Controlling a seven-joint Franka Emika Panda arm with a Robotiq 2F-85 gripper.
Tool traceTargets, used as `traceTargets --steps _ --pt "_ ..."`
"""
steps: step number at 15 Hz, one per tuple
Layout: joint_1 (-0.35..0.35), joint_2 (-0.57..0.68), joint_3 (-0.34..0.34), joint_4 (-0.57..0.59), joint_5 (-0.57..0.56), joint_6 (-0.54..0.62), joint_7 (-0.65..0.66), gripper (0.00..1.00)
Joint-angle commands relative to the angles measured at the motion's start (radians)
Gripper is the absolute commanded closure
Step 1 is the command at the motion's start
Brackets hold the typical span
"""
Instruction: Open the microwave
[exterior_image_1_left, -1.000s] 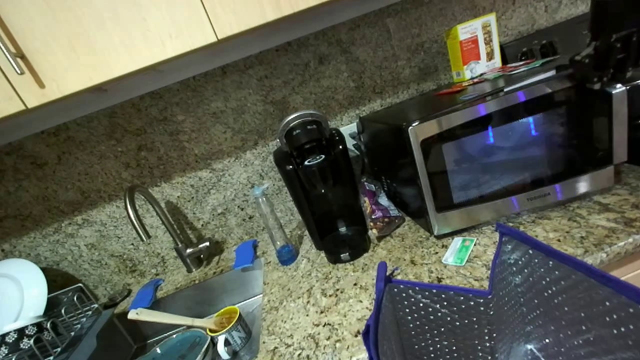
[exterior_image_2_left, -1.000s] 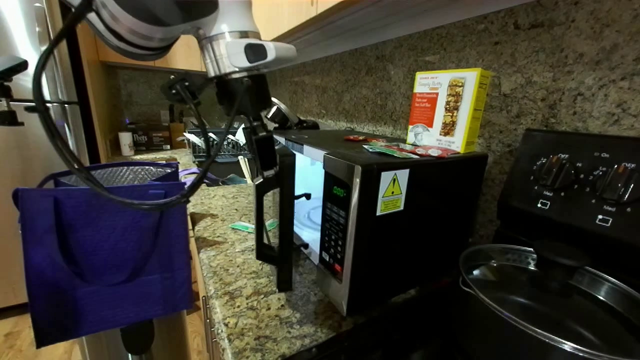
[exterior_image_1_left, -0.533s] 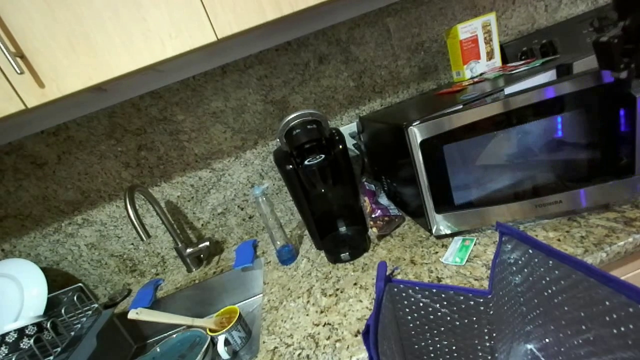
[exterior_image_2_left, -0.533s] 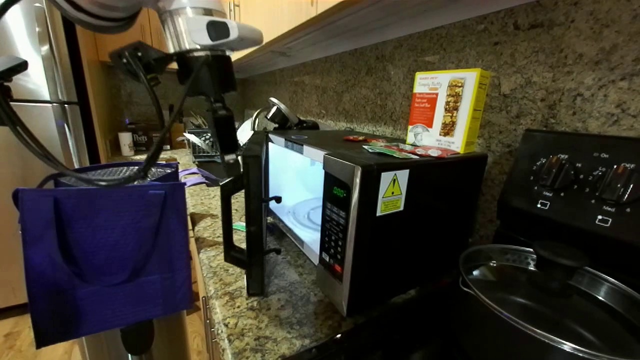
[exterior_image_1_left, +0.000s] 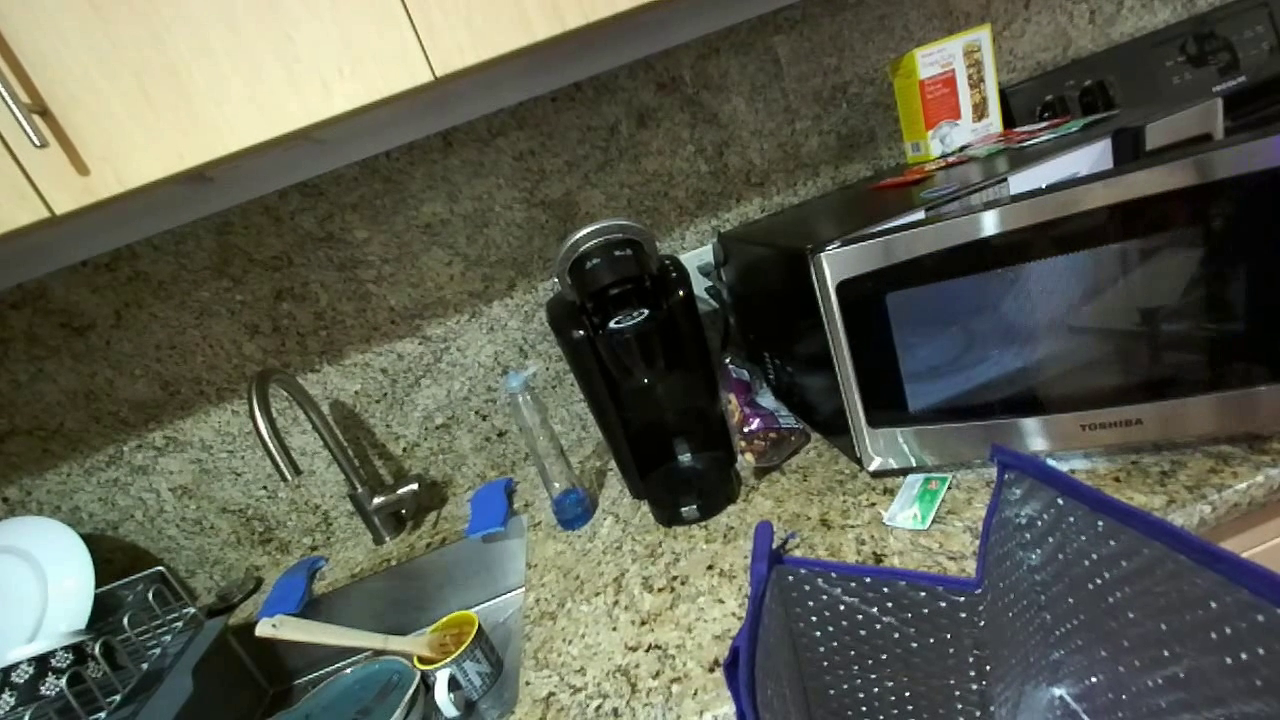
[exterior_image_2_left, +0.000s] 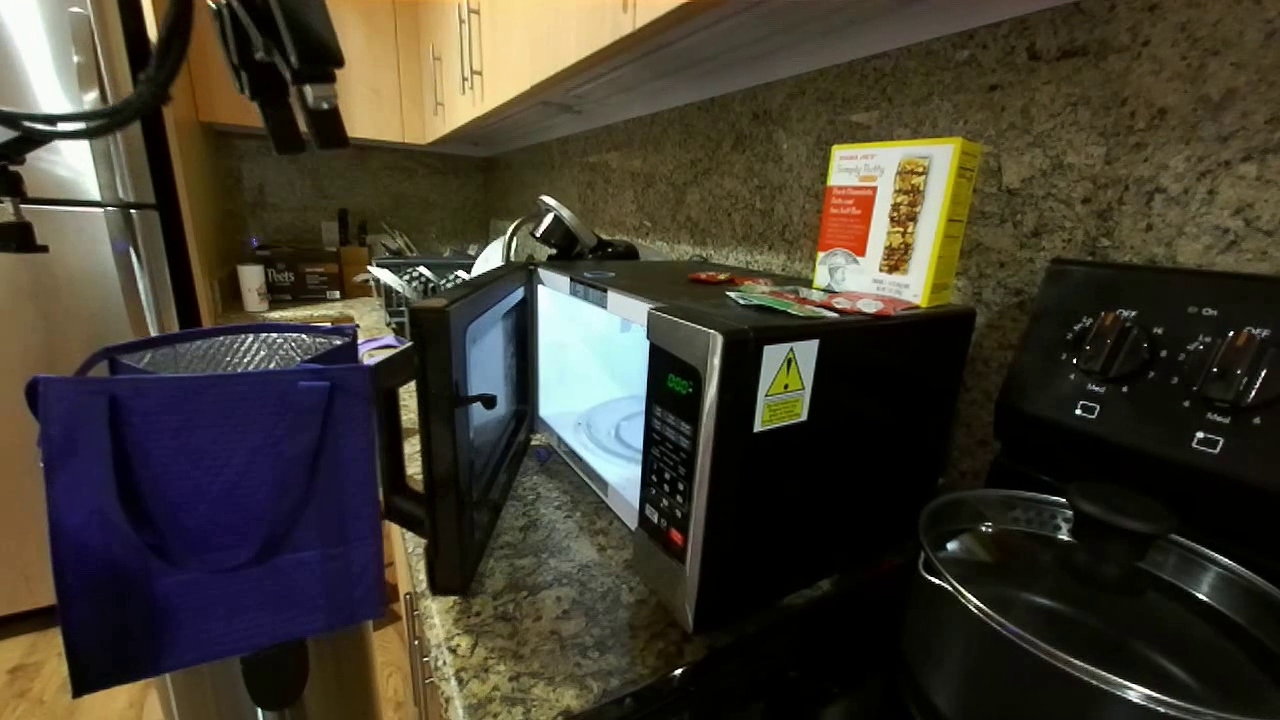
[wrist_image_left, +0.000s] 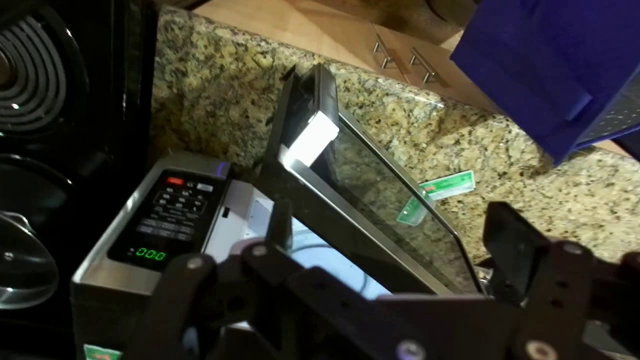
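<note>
The microwave (exterior_image_2_left: 760, 470) stands on the granite countertop (exterior_image_2_left: 560, 590), just beside the stove (exterior_image_2_left: 1165, 390), and its door (exterior_image_2_left: 455, 450) is already swung well outward. One can see into the lit chamber (exterior_image_2_left: 585, 345), where the turntable (exterior_image_2_left: 615, 425) lies. The gripper (wrist_image_left: 390, 220) has its fingers (wrist_image_left: 510, 235) spread wide, with nothing pinched between them. In an exterior view it hangs high, apart from the door, and the handle (exterior_image_2_left: 393, 440) is free.

In my judgement, the opening is done or almost done, so the work now is to finish cleanly. If a wider door is wanted, it is better to push on the inner face near the free edge, slowly and along an arc, because a push close to the hinge side needs more force and may shift the whole appliance. The purple insulated bag (exterior_image_2_left: 210, 510) should be watched, since a wide swing could bring the handle toward it. Also the green-and-white packet (wrist_image_left: 452, 185) lies near the door's outer side and may be dragged. Otherwise, the gripper should rise before it travels sideways, so that no finger hooks the handle.
</note>
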Motion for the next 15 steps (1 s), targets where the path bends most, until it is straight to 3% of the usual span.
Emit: traceTargets --steps 1,7,15 --pt "0.045 0.004 -0.072 0.026 0.102 0.033 -0.202 0.00" --pt "0.096 0.188 -0.176 0.169 0.248 -0.035 -0.491 0.00" --pt "0.030 0.469 -0.098 0.351 0.167 -0.050 -0.440 0.00"
